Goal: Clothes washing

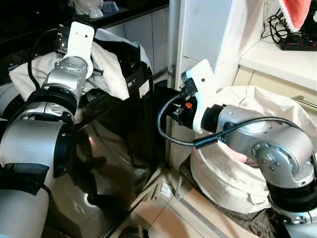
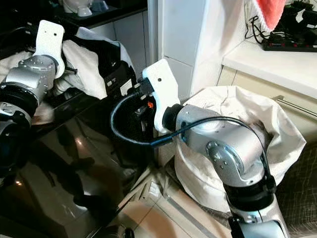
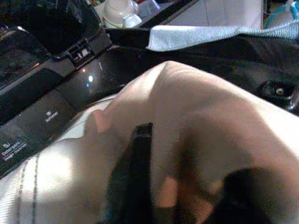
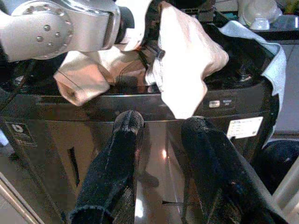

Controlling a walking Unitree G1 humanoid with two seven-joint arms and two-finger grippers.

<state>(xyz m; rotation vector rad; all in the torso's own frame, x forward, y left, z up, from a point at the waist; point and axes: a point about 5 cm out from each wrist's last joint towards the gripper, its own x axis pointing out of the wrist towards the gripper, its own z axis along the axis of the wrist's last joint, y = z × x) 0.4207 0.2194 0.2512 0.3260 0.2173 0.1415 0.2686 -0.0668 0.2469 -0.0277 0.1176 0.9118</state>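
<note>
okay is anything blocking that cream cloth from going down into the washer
Nothing visible does. The left gripper holds the cream cloth over the black top-load washer, part draped over its front edge. The drum opening itself is hidden.

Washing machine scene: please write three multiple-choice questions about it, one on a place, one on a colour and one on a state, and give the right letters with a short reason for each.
1. Where does the laundry bag stand?
A. on top of the machine
B. on the floor beside the machine, behind the right arm
C. on the counter

2. What colour is the washing machine?
A. white
B. red
C. black

3. How does the right gripper stand?
A. open and empty
B. shut on a cloth
C. shut on a cable

Key: 1 B, the bag sits low, right of the machine. 2 C, its front is glossy black. 3 A, a gap shows between its fingers, while the left gripper holds the cream cloth over the machine's top.
</note>
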